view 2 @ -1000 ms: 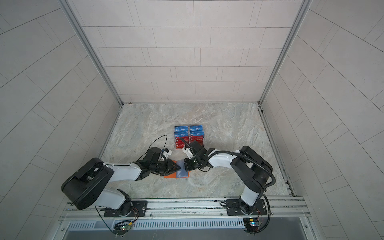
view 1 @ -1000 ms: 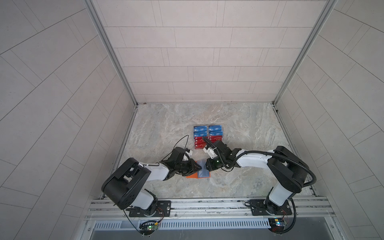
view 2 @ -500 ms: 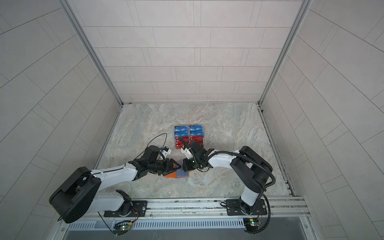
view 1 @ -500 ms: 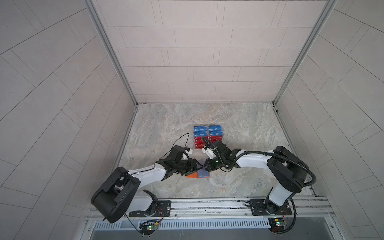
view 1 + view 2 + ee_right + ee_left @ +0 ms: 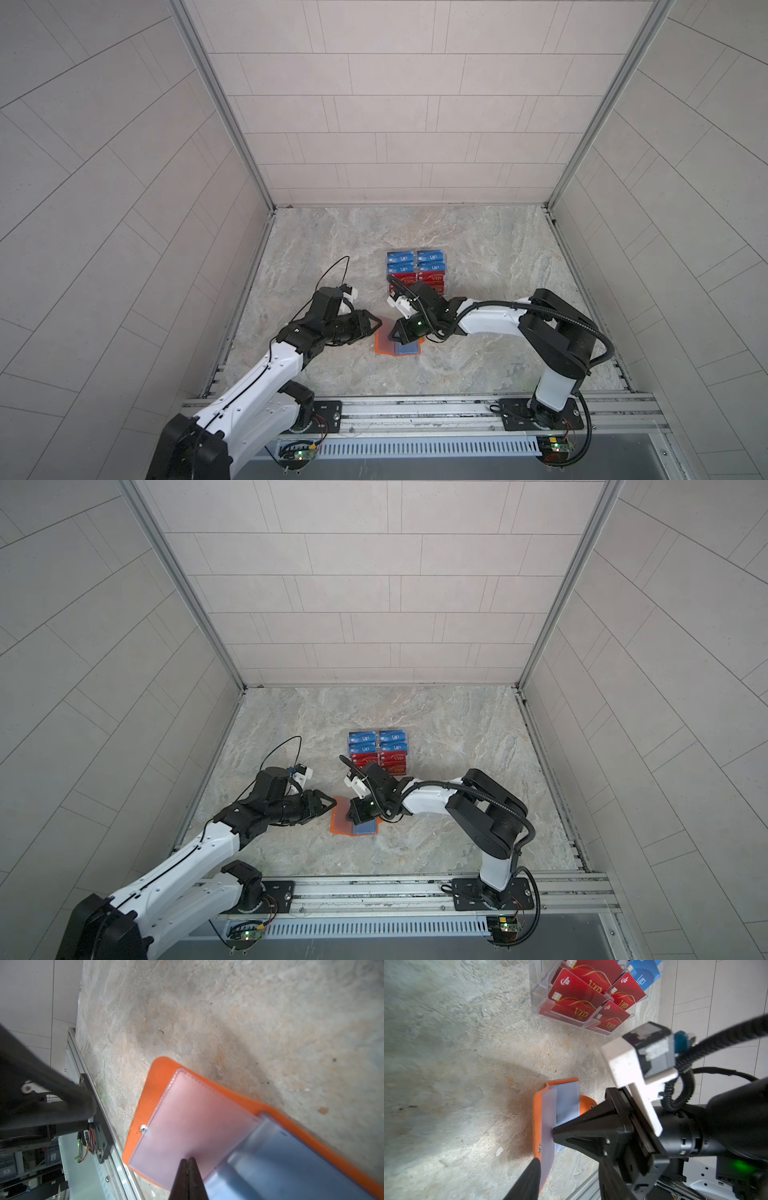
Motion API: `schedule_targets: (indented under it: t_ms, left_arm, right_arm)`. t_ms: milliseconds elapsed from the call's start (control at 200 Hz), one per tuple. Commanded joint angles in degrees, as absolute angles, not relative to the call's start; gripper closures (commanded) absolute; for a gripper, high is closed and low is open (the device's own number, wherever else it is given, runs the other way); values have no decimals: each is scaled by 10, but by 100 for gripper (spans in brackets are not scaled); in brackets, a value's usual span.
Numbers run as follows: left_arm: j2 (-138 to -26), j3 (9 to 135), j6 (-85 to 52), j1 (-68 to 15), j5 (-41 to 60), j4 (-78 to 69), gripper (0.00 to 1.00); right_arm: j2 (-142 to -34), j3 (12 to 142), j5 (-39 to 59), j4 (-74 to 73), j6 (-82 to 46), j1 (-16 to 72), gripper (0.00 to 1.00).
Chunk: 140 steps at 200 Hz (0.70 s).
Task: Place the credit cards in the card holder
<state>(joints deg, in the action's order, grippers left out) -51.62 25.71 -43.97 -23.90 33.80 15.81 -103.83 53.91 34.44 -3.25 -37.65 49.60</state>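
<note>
Two robot arms meet low over a marbled worktop [image 5: 478, 249]. The right end effector [image 5: 188, 1162] is fully closed with nothing between its fingers. Its joined tips press on a clear sleeve [image 5: 187, 1118] of the orange card holder [image 5: 158, 1076], which lies open directly beneath it with its left flap tilted up. Just beside those tips a blue card [image 5: 291, 1157] lies on the holder, seemingly tucked under clear plastic. Opposite, the left end effector [image 5: 376, 325] faces the holder's outer edge. Its jaws stand partly apart and grip nothing, with one finger [image 5: 532, 1174] touching the holder's rim. Beyond the right end effector, apart from the holder, a clear acrylic rack [image 5: 537, 991] holds more credit cards, red cards [image 5: 571, 995] nearer and blue cards [image 5: 401, 258] behind.
</note>
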Motion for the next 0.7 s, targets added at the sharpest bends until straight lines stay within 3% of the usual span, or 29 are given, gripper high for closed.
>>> schedule_targets:
  t_ms: [0,295,696]
  left_arm:
    - [-513,263,-429,-241,340,196,53]
    - [-616,259,-471,-326,313,90,58]
    - [-698,256,-423,-331,243,98,63]
  right_arm:
    - [-1058,555,339,-36,-386,498,96]
    - [-1060,561,308,-39,-405,496,97]
    - [-1031,534,288,-6,-399,475,98]
